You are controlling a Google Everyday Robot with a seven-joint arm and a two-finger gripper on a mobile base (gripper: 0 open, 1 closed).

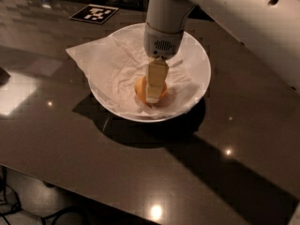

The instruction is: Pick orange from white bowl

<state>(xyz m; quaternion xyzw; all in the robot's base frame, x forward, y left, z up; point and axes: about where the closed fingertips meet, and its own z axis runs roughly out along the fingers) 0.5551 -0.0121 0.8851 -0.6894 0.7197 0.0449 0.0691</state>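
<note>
Camera view shows us the hand [154,86] reaching straight down from the white arm [225,8] into the white bowl [200,62]. Its pale tip lies across the front of the orange [139,89], and we cannot tell whether it is clamped on the fruit or only set against it. We see the orange resting on crumpled white paper [96,60] near the bowl's middle; the bowl stands on the dark bench [243,125], nearer its far edge, with a black-and-white marker [94,13] toward the far left corner.
</note>
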